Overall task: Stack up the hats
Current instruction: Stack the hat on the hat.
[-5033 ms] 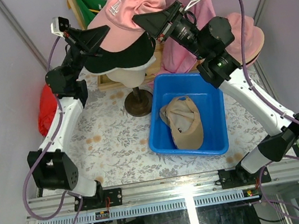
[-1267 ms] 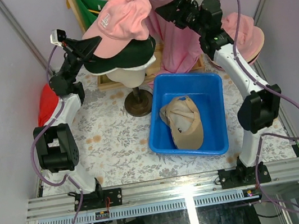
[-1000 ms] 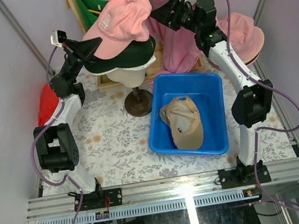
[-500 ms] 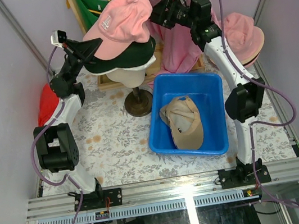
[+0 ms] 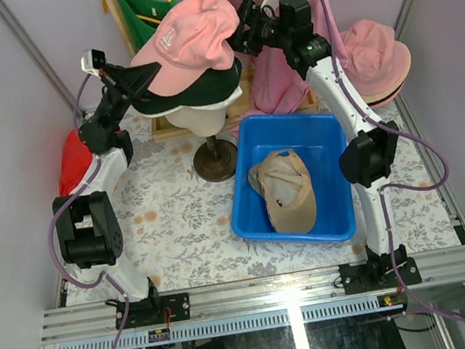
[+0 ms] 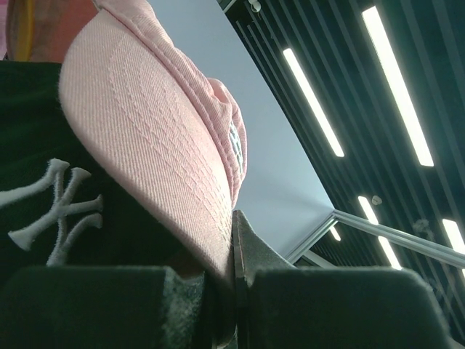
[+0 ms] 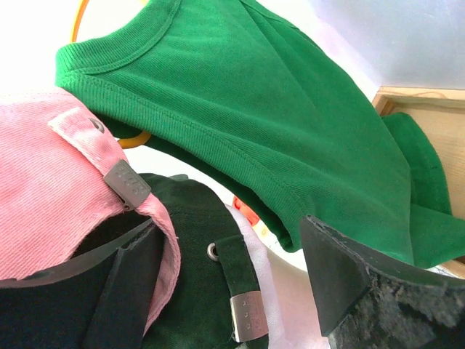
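Floral bench (image 5: 179,227) with a blue bin (image 5: 328,137) holding a tan cap (image 5: 288,188). Behind, a pink cap (image 5: 189,40) tops a dark green cap (image 5: 201,86) on a mannequin head (image 5: 204,119). Left pincer (image 5: 150,71) clamps the pink brim; right pincer (image 5: 239,39) gapes beside its strap.

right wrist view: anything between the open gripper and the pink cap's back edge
Nothing visible: the back strap of the pink corduroy baseball cap lies beside one finger of the open right gripper, above a dark green cap.
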Controlling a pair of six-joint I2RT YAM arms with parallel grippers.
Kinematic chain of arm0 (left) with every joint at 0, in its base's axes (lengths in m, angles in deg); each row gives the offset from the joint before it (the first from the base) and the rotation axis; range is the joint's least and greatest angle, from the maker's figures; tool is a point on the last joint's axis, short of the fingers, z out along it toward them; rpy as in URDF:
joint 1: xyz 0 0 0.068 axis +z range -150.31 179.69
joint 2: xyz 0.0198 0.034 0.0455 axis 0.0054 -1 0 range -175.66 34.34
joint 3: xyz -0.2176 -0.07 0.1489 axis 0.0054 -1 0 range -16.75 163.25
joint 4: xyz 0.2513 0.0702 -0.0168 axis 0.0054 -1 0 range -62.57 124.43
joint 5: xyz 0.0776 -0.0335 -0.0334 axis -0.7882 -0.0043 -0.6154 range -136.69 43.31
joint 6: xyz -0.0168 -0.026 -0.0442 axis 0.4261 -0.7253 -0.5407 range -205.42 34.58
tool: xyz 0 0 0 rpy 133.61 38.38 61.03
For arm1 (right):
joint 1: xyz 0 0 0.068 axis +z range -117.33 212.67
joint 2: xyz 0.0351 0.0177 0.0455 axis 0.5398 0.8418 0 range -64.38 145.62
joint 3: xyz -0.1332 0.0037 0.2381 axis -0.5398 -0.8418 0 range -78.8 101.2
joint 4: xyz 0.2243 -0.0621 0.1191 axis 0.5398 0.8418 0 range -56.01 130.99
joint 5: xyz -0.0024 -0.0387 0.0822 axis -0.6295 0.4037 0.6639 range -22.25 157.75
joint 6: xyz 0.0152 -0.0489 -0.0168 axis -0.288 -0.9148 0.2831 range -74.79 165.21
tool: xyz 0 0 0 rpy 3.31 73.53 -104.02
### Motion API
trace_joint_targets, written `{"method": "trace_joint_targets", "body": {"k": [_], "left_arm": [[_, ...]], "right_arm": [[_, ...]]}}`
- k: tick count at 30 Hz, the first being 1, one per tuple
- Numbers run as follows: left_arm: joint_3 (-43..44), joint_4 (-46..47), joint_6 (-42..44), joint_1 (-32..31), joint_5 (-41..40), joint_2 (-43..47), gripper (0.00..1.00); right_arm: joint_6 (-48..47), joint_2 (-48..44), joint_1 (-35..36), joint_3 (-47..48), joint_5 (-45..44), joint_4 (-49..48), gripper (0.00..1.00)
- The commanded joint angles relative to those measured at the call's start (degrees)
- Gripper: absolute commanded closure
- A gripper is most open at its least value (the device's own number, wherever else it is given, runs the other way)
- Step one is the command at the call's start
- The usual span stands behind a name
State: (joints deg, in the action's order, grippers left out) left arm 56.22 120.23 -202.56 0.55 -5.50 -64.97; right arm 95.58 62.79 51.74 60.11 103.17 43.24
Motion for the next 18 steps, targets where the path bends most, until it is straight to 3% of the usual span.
{"method": "trace_joint_targets", "body": {"k": [1, 18], "left_arm": [[-0.7, 4.7, -24.3, 0.6, 0.7, 0.2, 1.0], [-4.7, 4.8, -25.2, 1.3, -2.4, 2.9, 1.0]], "right_arm": [[-3.6, 0.4, 0.7, 4.3, -1.3, 6.2, 0.2], [-12.8, -1.2, 1.5, 7.3, -10.5, 20.7, 0.23]]}}
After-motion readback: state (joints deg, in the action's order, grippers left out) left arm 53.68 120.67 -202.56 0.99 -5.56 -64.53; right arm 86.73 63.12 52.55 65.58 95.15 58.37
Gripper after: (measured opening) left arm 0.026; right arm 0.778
